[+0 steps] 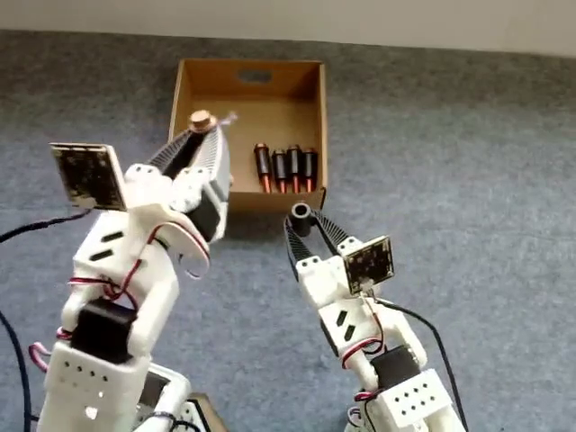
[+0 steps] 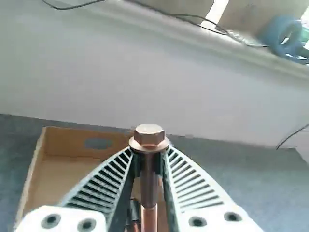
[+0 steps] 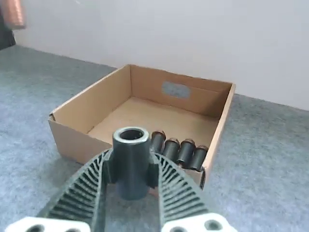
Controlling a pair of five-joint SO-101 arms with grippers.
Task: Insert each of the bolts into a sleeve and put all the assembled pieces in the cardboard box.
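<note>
Grey carpeted table (image 1: 468, 135) with an open cardboard box (image 1: 216, 79) directly on it, near the far edge.

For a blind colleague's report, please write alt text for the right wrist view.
The right gripper grips an upright black cylindrical sleeve, its hollow end up. Behind it, an open brown cardboard box on grey carpet holds four dark sleeved bolts in a row.

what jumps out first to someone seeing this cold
The left hand grips a copper bolt upright, head up, raised by the cardboard box. The right hand holds a black sleeve upright just outside the box's near wall; four assembled pieces lie side by side inside.
</note>
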